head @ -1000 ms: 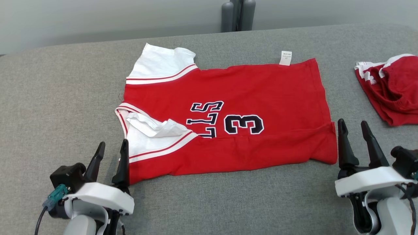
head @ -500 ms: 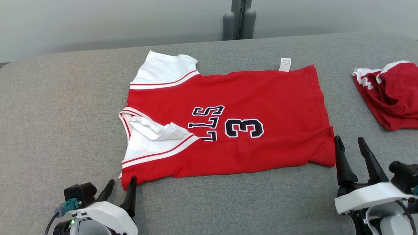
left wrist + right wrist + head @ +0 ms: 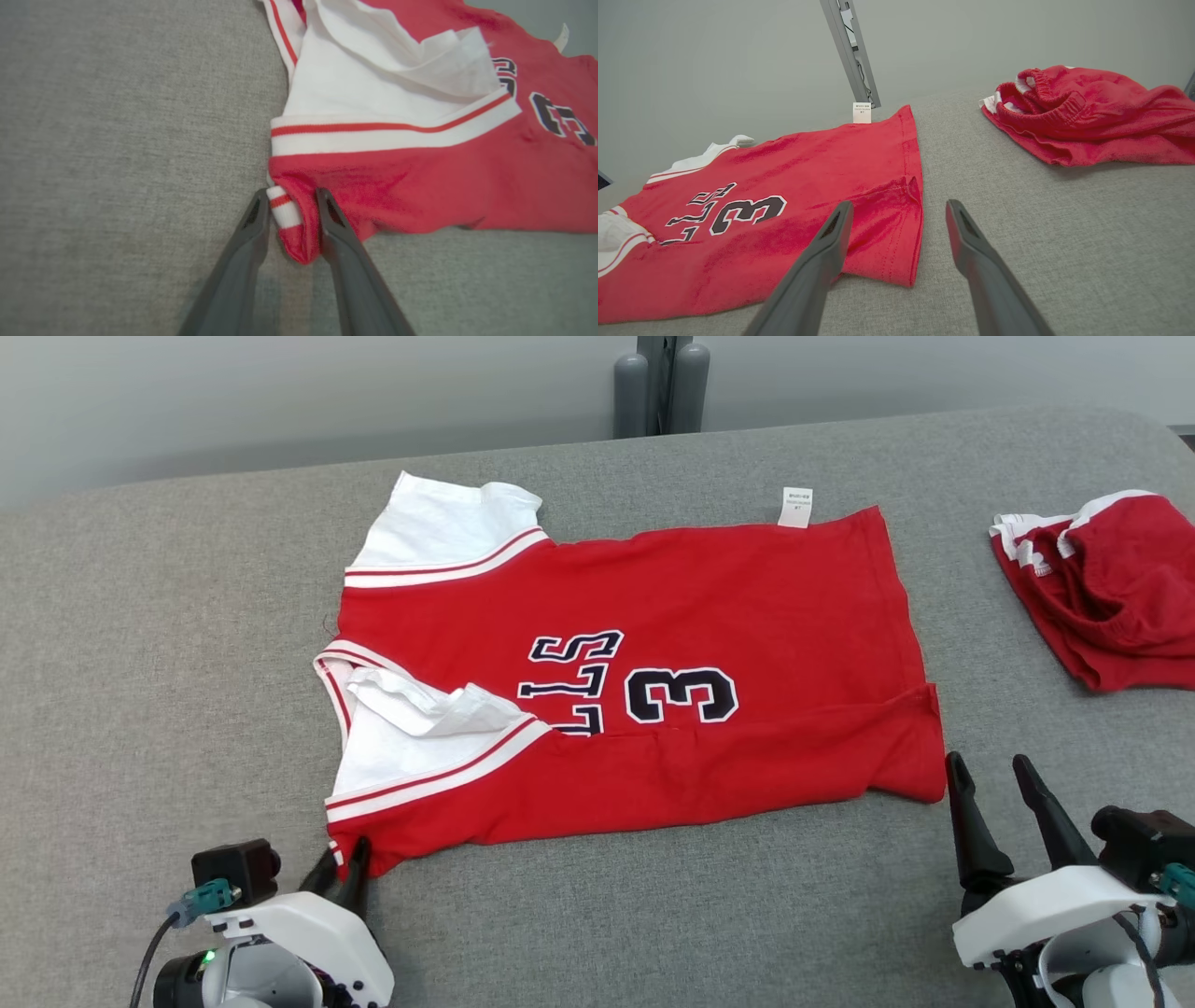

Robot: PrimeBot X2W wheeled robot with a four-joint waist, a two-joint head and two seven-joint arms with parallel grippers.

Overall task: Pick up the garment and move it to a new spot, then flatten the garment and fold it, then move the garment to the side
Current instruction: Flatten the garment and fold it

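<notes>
Red jersey with white sleeves point(image 3: 653, 616): flat, centre frame, on grey fabric surface point(image 3: 140, 663). Left gripper point(image 3: 290, 193) closing on its lower-left corner (left wrist view reveals striped trim). Right gripper point(image 3: 987, 763) spread, beside hem.

Grey fabric tabletop point(image 3: 140, 644), pale wall point(image 3: 280, 401), metal post point(image 3: 651, 373) behind

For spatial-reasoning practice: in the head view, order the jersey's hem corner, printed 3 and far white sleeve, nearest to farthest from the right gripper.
1. Hem corner, just left of the right gripper.
2. Printed 3, farther left.
3. Far white sleeve, top left.
</notes>
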